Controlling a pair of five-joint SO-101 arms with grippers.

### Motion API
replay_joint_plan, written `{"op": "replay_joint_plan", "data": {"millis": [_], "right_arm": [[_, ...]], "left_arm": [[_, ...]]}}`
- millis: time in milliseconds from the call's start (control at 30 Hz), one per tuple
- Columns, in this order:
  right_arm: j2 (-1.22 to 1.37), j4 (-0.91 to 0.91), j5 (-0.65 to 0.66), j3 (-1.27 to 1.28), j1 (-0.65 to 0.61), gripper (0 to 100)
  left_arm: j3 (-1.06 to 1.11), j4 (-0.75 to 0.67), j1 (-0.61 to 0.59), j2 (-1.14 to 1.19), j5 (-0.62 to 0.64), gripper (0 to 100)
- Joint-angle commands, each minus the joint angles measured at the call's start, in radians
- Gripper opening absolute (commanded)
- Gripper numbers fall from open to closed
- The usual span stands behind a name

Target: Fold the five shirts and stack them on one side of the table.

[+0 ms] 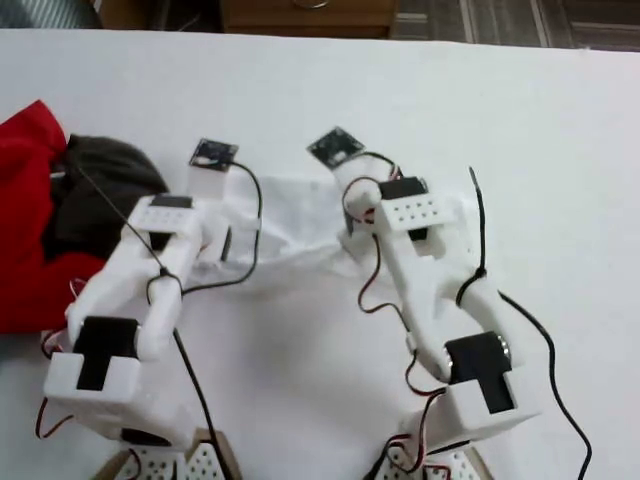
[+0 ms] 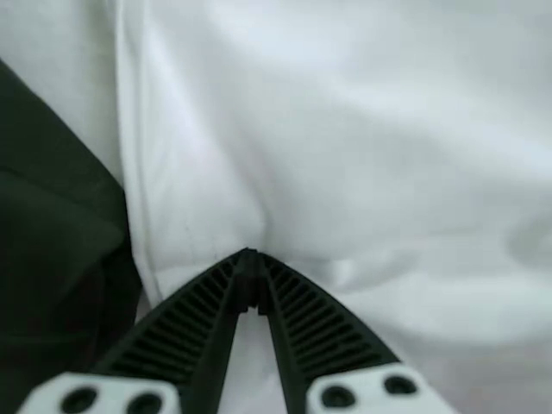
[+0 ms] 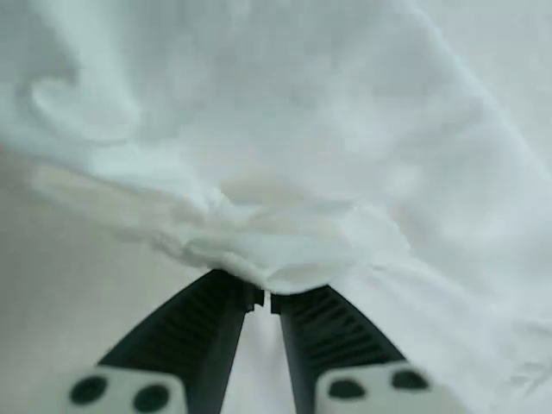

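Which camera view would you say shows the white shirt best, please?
The high view: the white shirt lies spread between both arms, pale against the table. The left wrist view shows its seamed edge at the left gripper, beside a dark shirt; the right wrist view shows bunched fabric at the right gripper.

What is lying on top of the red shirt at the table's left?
A dark shirt lies bunched over the red shirt, hiding its middle. Anything beneath them is covered. The left gripper, beside it, pinches the white shirt.

wooden cabinet [image 1: 308,15] | far edge of high view (brown front) | floor [image 1: 500,20] beside it
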Motion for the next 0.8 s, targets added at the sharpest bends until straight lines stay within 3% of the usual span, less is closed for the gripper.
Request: {"op": "replay_joint_plan", "data": {"millis": [0, 433, 667, 767], "right_arm": [[0.001, -0.039, -0.017, -0.003, -0.016, 2.1], [0.199, -0.079, -0.011, -0.129, -0.015, 2.1], [0.036, 0.268, -0.009, -0.336, 0.012, 2.3], [-0.059, 0.332, -0.009, -0.353, 0.071, 2.3]], "left_arm": [[0.002, -0.009, -0.023, -0.028, -0.002, 3], [0.002, -0.009, -0.023, -0.028, -0.002, 3], [0.002, -0.009, -0.023, -0.028, -0.002, 3], [0.002, -0.009, -0.023, -0.028, -0.002, 3]]}}
